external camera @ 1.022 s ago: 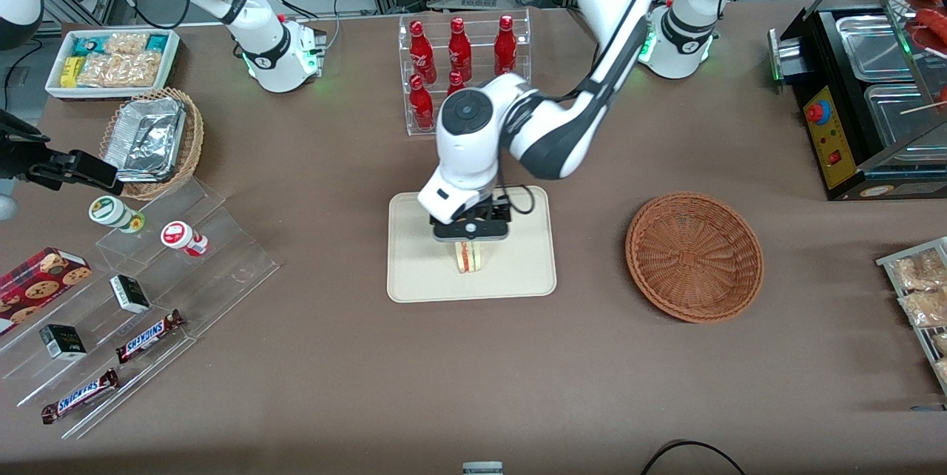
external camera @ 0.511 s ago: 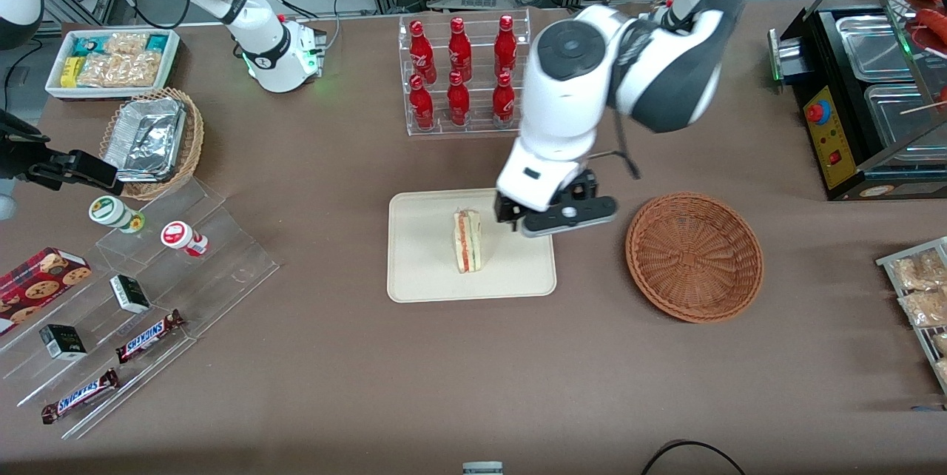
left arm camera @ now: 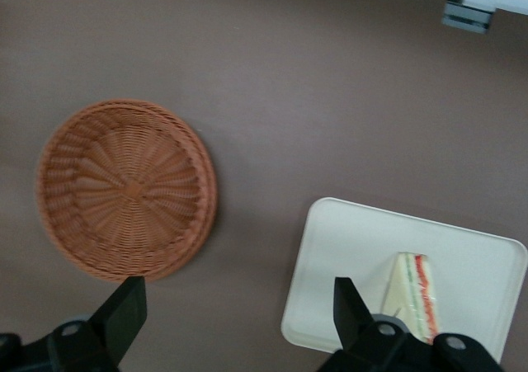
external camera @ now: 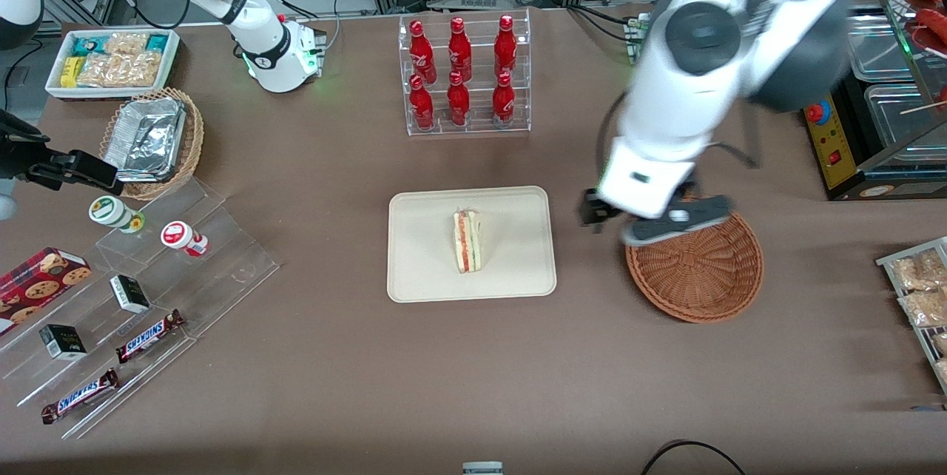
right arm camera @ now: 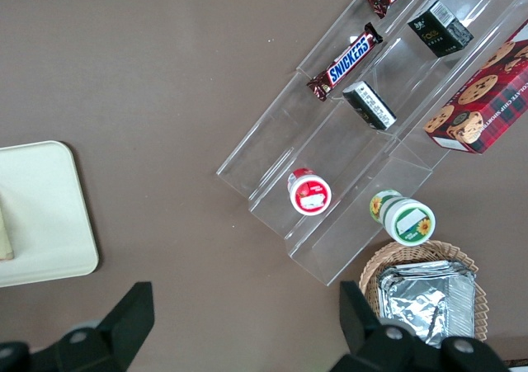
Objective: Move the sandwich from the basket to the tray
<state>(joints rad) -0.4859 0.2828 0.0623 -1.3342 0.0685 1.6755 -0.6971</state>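
The sandwich (external camera: 467,240), a white bread wedge with red and pale green layers, lies in the middle of the tray (external camera: 414,268). The gripper (left arm camera: 235,318) hangs above the table between the tray and the basket (external camera: 703,275), its fingers spread wide and holding nothing.
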